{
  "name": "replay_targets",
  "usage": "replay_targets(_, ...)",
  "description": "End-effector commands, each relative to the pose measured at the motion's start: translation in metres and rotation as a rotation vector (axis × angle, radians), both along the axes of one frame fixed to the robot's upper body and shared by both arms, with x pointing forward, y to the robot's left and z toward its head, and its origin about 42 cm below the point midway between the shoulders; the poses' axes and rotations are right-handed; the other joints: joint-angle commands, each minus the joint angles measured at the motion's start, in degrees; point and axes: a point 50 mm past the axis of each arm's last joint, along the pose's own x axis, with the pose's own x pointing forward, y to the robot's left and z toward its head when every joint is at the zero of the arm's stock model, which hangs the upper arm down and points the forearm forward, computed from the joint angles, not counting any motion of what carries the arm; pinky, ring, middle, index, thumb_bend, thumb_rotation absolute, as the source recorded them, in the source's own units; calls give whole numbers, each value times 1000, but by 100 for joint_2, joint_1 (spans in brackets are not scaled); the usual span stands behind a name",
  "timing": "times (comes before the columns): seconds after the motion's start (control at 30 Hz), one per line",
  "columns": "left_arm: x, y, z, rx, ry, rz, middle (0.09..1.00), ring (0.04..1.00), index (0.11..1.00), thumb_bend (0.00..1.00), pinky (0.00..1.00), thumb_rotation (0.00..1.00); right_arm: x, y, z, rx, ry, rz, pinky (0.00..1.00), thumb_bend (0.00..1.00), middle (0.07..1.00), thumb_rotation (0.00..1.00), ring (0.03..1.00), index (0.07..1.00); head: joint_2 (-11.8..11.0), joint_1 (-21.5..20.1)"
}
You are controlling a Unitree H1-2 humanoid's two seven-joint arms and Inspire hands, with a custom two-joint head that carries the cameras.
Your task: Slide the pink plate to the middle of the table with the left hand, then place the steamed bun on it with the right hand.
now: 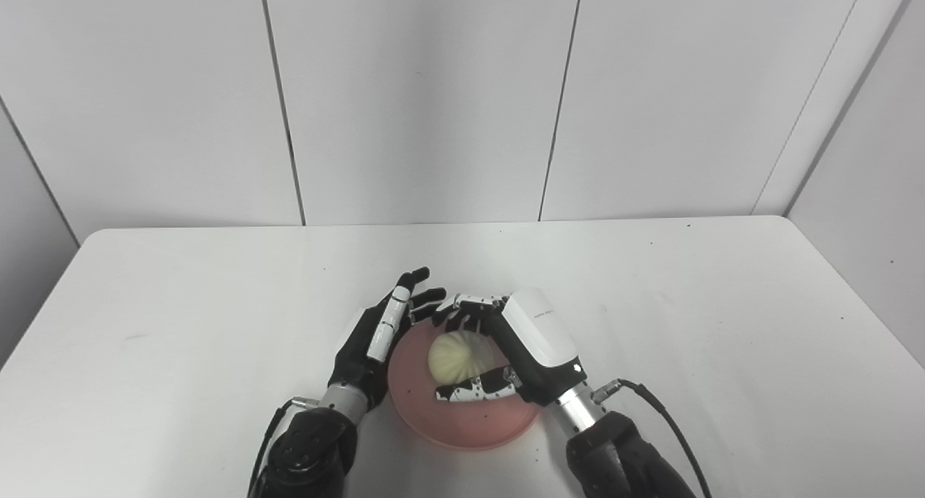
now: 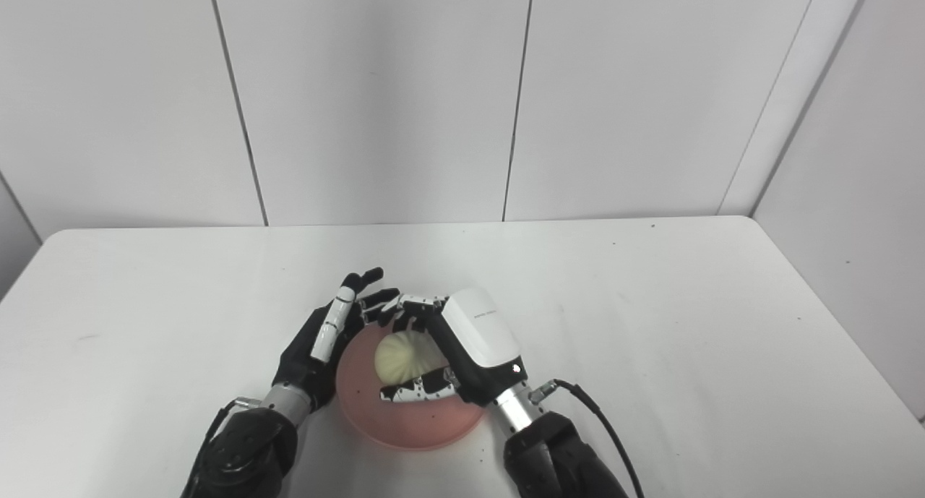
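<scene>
1. You're looking at a matt white table point(image 1: 217, 295) — smooth, with small dark specks.
2. On it, the pink plate point(image 1: 484, 429) looks like matt plastic.
3. On that plate, the steamed bun point(image 1: 454, 357) is pale and soft-looking — finely pleated.
4. Over the plate, the right hand point(image 1: 506, 346) has a glossy white shell.

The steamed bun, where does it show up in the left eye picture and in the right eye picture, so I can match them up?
Left eye view: the steamed bun sits just left of centre, low in the picture, over the pink plate.
Right eye view: the same bun appears further left, at a similar height.
Shared landmark: the right hand with its white back, curled around the bun in both views.
</scene>
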Motion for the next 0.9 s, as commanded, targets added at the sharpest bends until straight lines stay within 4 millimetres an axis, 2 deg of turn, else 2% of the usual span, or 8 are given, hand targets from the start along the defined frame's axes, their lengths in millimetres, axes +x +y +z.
replay_targets(0.0, -8, 0, -19, 43, 91, 1, 805, 793, 872, 647, 781, 945, 7, 4, 20, 27, -95, 39, 362, 511, 517, 0, 402, 535, 8, 10)
replay_targets(0.3, -7, -1, -18, 44, 84, 1, 798, 787, 868, 633, 774, 951, 6, 1, 16, 16, -78, 10, 382, 512, 524, 0, 406, 529, 10, 15)
replay_targets(0.43, -8, -2, -17, 34, 87, -3, 788, 779, 866, 639, 763, 950, 5, 2, 18, -27, -17, -30, 438, 524, 517, 0, 483, 494, 30, 1)
replay_targets(0.5, -8, -2, -17, 26, 92, -4, 793, 785, 864, 636, 765, 945, 4, 1, 20, -60, 14, -26, 488, 524, 623, 107, 549, 495, 34, 3)
replay_targets(0.53, -8, -2, -17, 26, 93, -5, 798, 791, 865, 636, 770, 944, 4, 1, 21, -78, 27, -24, 535, 691, 668, 210, 592, 595, 35, 4)
replay_targets(0.6, -7, -2, -16, 32, 91, -7, 802, 795, 869, 636, 770, 949, 3, 0, 22, -103, 46, -19, 588, 784, 710, 323, 635, 660, 34, 11)
replay_targets(0.7, -7, -2, -16, 45, 81, -13, 795, 789, 872, 639, 741, 961, 3, -1, 24, -132, 49, -8, 651, 852, 749, 407, 692, 699, 37, 3)
replay_targets(0.87, -7, -1, -16, 53, 84, -17, 793, 782, 877, 645, 739, 962, 2, -1, 27, -144, 48, -8, 677, 883, 766, 449, 722, 713, 38, -4)
